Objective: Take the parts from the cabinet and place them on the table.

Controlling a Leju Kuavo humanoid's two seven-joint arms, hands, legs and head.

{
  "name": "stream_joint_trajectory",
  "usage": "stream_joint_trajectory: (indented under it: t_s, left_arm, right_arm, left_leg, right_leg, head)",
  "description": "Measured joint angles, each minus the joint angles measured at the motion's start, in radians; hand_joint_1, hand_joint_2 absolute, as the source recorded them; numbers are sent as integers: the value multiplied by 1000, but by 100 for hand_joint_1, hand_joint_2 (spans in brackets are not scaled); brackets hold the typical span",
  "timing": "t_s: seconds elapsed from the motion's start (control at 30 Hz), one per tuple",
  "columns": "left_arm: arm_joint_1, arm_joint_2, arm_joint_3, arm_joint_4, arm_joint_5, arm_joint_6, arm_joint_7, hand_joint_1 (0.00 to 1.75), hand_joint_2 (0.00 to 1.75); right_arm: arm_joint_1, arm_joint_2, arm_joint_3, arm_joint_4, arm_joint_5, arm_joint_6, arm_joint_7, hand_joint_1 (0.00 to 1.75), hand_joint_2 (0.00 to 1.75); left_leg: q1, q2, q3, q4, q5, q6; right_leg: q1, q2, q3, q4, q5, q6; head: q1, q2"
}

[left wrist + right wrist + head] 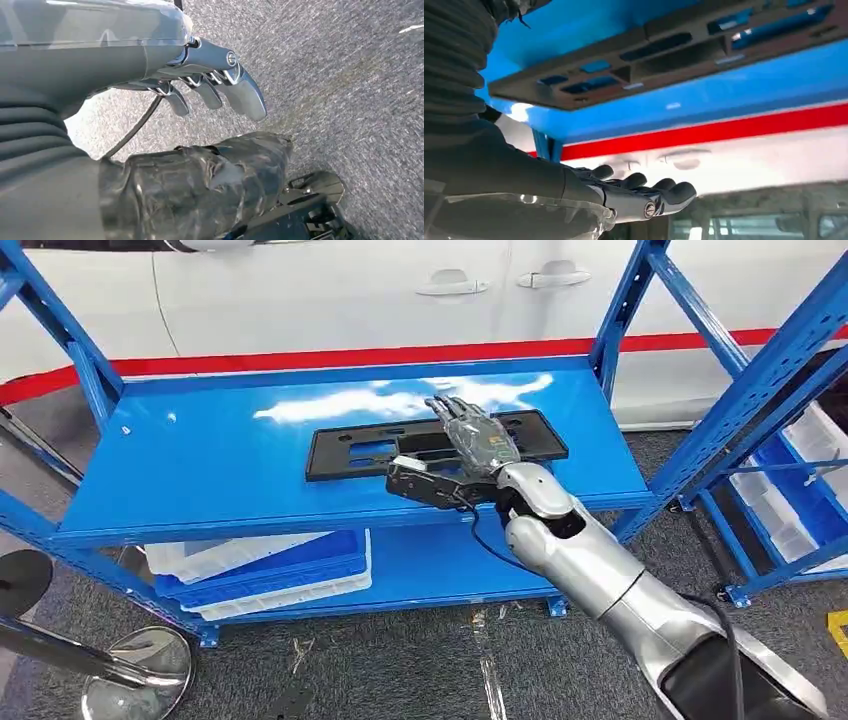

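A flat black plastic part (370, 450) with several cut-outs lies on the blue top shelf (220, 470) of the cabinet. My right hand (470, 445) reaches over the middle of the part, fingers stretched out flat and thumb out to the side. The right wrist view shows a gap between the right hand (634, 192) and the part (649, 55); it holds nothing. My left hand (210, 95) hangs above grey floor, its fingers loosely apart and empty.
White and blue bins (260, 570) sit on the lower shelf. Blue uprights (625, 310) frame the shelf's corners. A white car (350, 290) with a red stripe stands behind. A second rack with bins (800, 490) is at the right. Round metal bases (140, 670) stand on the floor at lower left.
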Motion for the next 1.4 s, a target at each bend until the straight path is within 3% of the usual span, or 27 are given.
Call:
stream_joint_trajectory:
  t_s: [0.3,0.53,0.63,0.73,0.87,1.17,1.4]
  left_arm:
    - [7,-3,16,0,-40,-16,0,0,0]
    - [9,-6,24,8,-78,-33,0,0,0]
    - [6,11,31,-12,-251,-12,0,0,0]
    - [-12,63,50,-92,-471,-83,0,0,0]
    - [-11,92,90,-157,-635,-110,0,0,0]
    - [-6,92,138,-150,-742,-73,-11,0,0]
    - [-1,92,159,-140,-787,-87,-9,0,0]
  right_arm:
    - [3,19,6,80,2,32,-11,0,175]
    - [3,22,22,135,17,-9,-11,0,175]
    - [-2,43,22,173,20,-49,-24,0,175]
    - [-17,85,22,211,24,-77,-25,0,175]
    - [-48,128,22,252,22,-80,-25,0,175]
    - [-66,177,22,306,8,-80,-32,0,175]
    - [-71,191,22,333,8,-68,-36,0,175]
  left_leg:
    - [0,0,0,0,0,0]
    - [0,0,0,0,0,0]
    - [1,1,0,0,0,0]
    - [1,1,1,0,1,-1]
    - [1,1,1,0,1,-1]
    - [1,1,1,0,1,-2]
    - [1,1,1,0,1,-2]
  right_leg:
    - [0,0,0,0,0,0]
    - [0,0,0,0,0,0]
    - [1,1,0,0,0,0]
    - [1,1,0,1,0,0]
    - [1,2,0,2,0,0]
    - [1,2,-1,2,0,0]
    - [1,2,-1,2,0,0]
  head:
    - [0,0]
    - [0,0]
    - [0,0]
    - [0,0]
    - [0,0]
    - [0,0]
    - [0,0]
